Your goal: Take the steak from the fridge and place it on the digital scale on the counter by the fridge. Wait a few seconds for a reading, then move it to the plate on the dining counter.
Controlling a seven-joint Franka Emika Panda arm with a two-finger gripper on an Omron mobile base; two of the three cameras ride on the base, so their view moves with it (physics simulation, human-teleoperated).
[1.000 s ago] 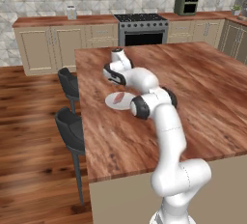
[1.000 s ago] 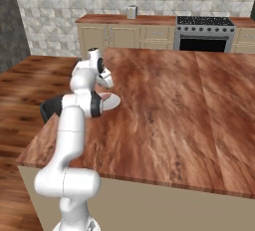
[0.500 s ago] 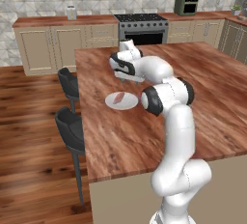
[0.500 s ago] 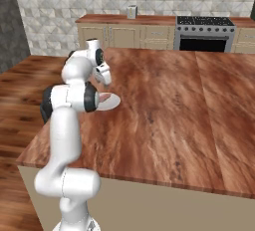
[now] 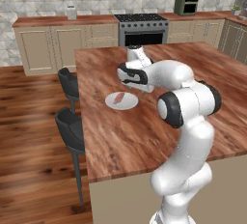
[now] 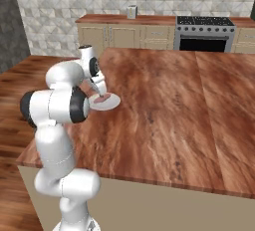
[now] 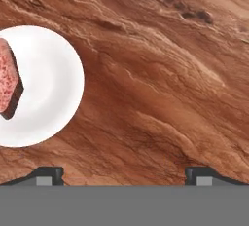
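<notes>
The end effector (image 7: 124, 174) is wide open and empty, and has lifted up and away from the plate (image 5: 126, 103) since a second ago. The steak (image 5: 118, 97) lies on the plate, so the task looks done. The plate sits near the worktop's (image 5: 144, 131) left edge; bare wood beyond gives room to retreat.

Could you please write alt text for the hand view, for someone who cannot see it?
A raw steak lies on a white plate at the left edge, on the wood-grain dining counter. The open gripper points at bare wood beside it.
</notes>
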